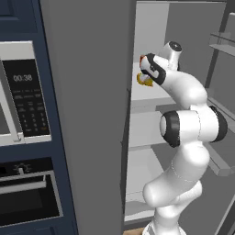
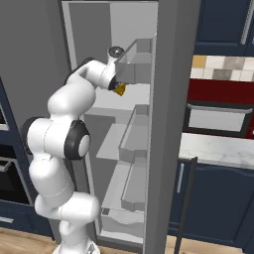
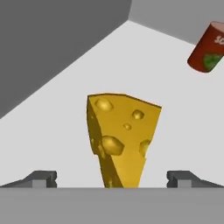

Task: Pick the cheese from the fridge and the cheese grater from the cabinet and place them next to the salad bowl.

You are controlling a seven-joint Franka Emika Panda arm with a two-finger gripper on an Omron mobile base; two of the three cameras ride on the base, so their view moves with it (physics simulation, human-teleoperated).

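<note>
Cheese [image 3: 121, 140] sits dead ahead of the fingers [image 3: 41, 178], centred in the gap between the two tips in the hand view, on the pale shelf [image 3: 61, 144] inside the fridge [image 1: 82, 114]. The fingers are spread wide and hold nothing; one tip shows low on each side of the wedge, and neither touches it. The wedge lies flat, its long axis running up the hand view, with a holed face turned toward the camera and its narrow edge pointing down between the tips. So the coming move, as I judge it, is a short straight advance along the hand's own line until the tips flank the wedge, then a close across its thickness (the wedge tapers, so a grip too near the thin edge may slip).

From the base views the gripper [image 1: 146, 69] reaches into an upper shelf of the open fridge, with the yellow of the cheese showing just beyond the hand.

A small red can [image 3: 205, 47] lies farther back toward the shelf's rear corner, well apart from the wedge and off the line of approach. The grey side wall of the fridge runs along one side, near but not in the way. Nothing stands between fingers and cheese.
</note>
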